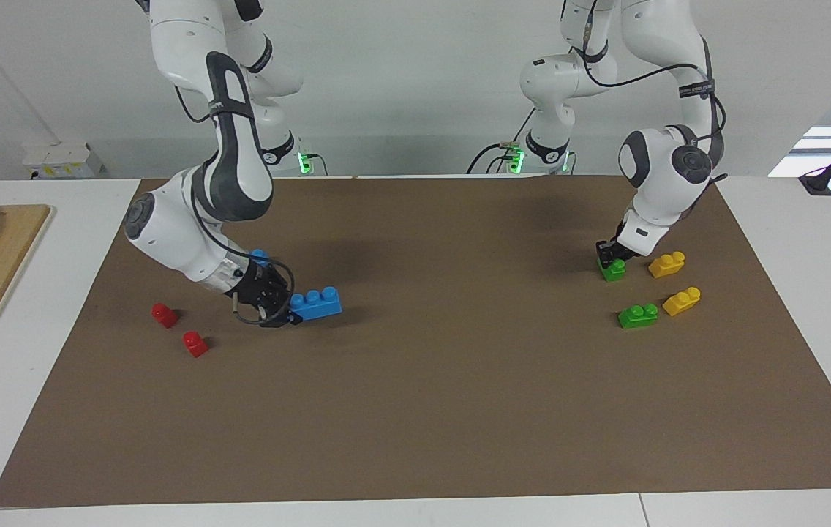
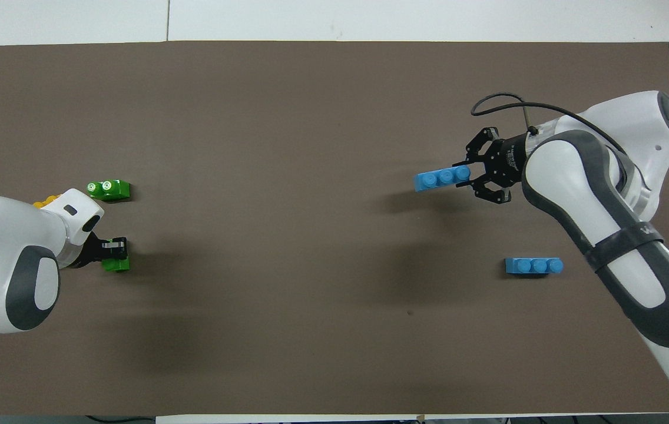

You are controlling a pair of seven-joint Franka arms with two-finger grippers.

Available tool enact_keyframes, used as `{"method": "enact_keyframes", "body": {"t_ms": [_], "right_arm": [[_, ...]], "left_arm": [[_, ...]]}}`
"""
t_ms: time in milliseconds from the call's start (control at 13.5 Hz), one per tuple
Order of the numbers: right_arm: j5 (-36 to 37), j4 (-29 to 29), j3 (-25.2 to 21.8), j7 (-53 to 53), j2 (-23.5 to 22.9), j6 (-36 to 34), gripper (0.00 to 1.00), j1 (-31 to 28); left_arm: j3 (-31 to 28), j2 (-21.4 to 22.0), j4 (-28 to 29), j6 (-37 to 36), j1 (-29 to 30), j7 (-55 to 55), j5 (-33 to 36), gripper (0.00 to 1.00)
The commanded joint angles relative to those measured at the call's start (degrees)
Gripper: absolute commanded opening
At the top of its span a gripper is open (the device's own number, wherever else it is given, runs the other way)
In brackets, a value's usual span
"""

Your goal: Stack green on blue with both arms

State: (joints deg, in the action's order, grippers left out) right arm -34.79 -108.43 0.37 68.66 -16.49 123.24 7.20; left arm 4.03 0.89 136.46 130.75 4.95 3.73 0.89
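2 blue bricks (image 1: 315,302), 2 bright green bricks (image 1: 638,315), 2 yellow bricks (image 1: 667,264), 2 red bricks (image 1: 164,315), brown mat (image 1: 430,395), white arms with black bands (image 1: 240,165)

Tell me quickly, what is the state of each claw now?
Left claw: shut on a green brick on the mat.
Right claw: shut on a blue brick, carrying it.

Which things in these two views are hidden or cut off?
- Second blue brick: facing view, mostly hidden by the right arm.
- One yellow brick: overhead view, mostly under the left arm; the other fully hidden.
- Red bricks: overhead view, covered by the right arm.
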Motion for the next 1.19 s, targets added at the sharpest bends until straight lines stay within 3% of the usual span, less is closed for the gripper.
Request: {"method": "enact_keyframes", "body": {"t_ms": [0,444,667,1111], "right_arm": [[-1.4,0.9,-0.1,7.5,-0.6,3.6,0.00,5.6],[-1.5,0.5,-0.1,21.3,-2.7,15.8,0.00,17.3],[-1.5,0.5,-0.1,26.1,-5.6,18.3,0.00,19.2],[-4.1,-1.2,-0.1,25.9,-8.2,22.0,0.00,22.0]], "left_arm": [[0.3,0.7,-1.2,-1.4,-0.1,0.4,0.8,0.00],[0.6,0.7,-12.7,-14.7,-1.0,9.4,0.6,0.00],[0.6,0.7,-17.6,-20.3,-1.1,11.7,0.2,0.00],[1.5,1.6,-20.4,-21.4,-2.0,28.7,-5.4,0.00]]}}
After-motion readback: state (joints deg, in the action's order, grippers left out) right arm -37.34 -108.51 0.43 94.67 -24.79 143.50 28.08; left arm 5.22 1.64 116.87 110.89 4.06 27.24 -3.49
